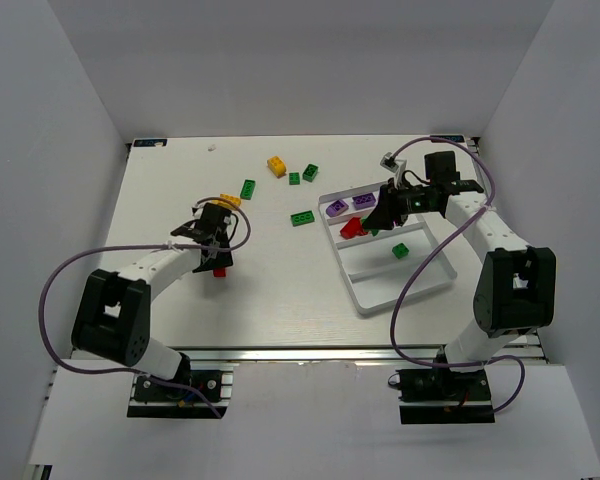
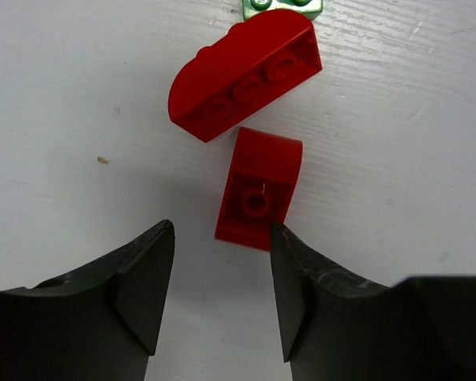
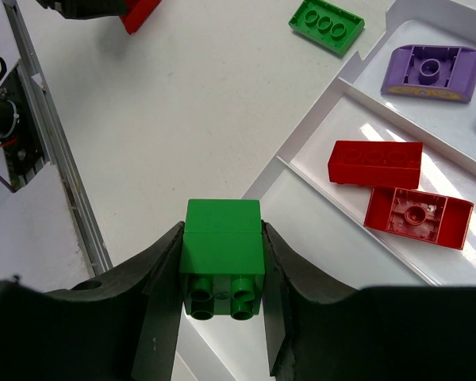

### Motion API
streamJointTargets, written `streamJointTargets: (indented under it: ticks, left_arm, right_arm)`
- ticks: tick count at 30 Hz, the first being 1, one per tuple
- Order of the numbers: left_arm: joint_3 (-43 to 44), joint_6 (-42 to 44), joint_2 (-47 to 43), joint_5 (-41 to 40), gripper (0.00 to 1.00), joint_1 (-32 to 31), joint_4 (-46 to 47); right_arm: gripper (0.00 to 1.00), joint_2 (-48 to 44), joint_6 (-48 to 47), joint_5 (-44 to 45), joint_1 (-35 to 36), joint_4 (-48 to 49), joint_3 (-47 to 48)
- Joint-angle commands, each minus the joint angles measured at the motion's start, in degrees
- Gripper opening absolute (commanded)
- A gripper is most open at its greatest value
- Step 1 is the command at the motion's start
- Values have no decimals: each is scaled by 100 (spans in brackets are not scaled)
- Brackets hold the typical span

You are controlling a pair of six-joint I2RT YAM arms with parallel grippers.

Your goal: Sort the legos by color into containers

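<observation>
My left gripper (image 1: 220, 256) (image 2: 222, 278) is open and low over the table. A small red brick (image 2: 258, 190) lies just ahead of its fingertips, near the right finger. A longer red brick with a rounded top (image 2: 246, 75) lies beyond it. My right gripper (image 1: 380, 222) (image 3: 222, 270) is shut on a green brick (image 3: 222, 246) and holds it above the far-left part of the white tray (image 1: 365, 300) (image 3: 301, 131). The tray holds two purple bricks (image 1: 337, 208), two red bricks (image 1: 353, 227) (image 3: 374, 163) and one green brick (image 1: 401, 250), each colour in its own compartment.
Loose green bricks (image 1: 248, 188) (image 1: 301, 218) (image 1: 310, 172) and a yellow-orange brick (image 1: 277, 165) lie on the table behind and between the arms. Another yellow brick (image 1: 230, 200) sits by the left wrist. White walls enclose the table.
</observation>
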Motion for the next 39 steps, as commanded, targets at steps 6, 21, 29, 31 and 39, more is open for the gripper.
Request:
streamJointTargets:
  ticks: [6,21,29,31,39]
  left_arm:
    - [179,360,542,423,56,160,566]
    - [108,185,60,397,64,160,646]
    - [3,-9,-503,467,65,169,768]
    - [-76,0,-504,651,65,169,882]
    - [-164,53,-188,802,66,169,1050]
  right_arm:
    - [0,-169,39,17,34,122,19]
    - [0,-117,92,35,25,174,10]
    - [0,-55,136,0,34,209,28]
    - [0,-46,136,0,42,209,28]
    - [0,-55,136,-18,42,227,10]
